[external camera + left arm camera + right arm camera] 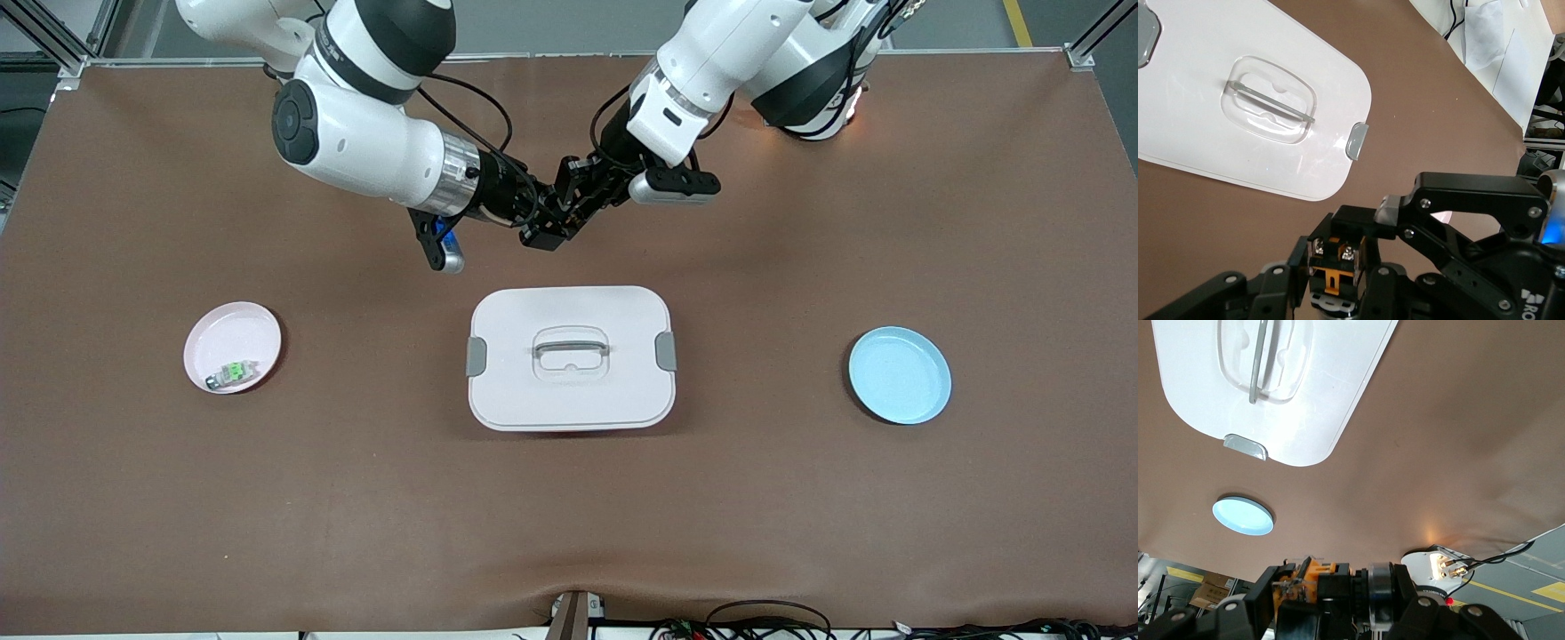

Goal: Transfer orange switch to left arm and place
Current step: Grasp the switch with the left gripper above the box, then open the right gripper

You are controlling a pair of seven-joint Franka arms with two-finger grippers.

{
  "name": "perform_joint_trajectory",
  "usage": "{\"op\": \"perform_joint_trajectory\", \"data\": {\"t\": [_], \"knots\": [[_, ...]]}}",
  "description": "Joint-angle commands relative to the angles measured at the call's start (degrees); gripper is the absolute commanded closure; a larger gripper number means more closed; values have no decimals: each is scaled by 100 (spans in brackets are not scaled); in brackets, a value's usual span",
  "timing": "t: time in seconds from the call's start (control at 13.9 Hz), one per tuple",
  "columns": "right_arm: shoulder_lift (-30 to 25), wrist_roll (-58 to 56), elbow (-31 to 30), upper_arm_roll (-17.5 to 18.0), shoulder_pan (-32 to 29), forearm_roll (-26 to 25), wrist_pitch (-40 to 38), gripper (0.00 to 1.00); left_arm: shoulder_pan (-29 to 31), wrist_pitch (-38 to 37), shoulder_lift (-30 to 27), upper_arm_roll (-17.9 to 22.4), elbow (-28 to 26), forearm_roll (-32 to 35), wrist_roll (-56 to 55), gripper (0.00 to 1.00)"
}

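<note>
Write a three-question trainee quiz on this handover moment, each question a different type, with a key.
1. True or false: the orange switch lies on the pink plate.
2. Multiple choice: the left gripper and right gripper meet over: A) the blue plate; B) bare table between the box and the robots' bases; C) the box lid.
3. Fill in: the switch resting on the pink plate has a bright ____ part.

Key:
1. False; it is up between the two grippers' fingers.
2. B.
3. Green; that is the grey switch.
</note>
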Motion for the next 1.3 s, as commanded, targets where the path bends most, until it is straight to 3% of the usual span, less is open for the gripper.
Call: {"op": "perform_joint_trajectory", "data": {"t": [0.0,0.07,0.43,0.72,1.08,1.23], "knots": [[12,91,142,-51,35,76,-29,10,22,-54,7,-15,-5,-3,-6,100],[12,91,151,-51,35,76,-29,0,30,-62,-2,-15,4,14,-15,100],[12,91,195,-51,44,67,-47,0,101,-649,-37,99,196,50,134,100],[3,74,300,-68,-52,58,-256,0,679,-1582,-28,178,557,50,897,100],[-409,-1039,388,-121,-684,-29,-1889,0,1532,-2425,-28,196,566,268,2214,100],[-646,-1541,362,-112,-931,-483,-2408,0,1822,-2698,6,204,566,698,2698,100]]}}
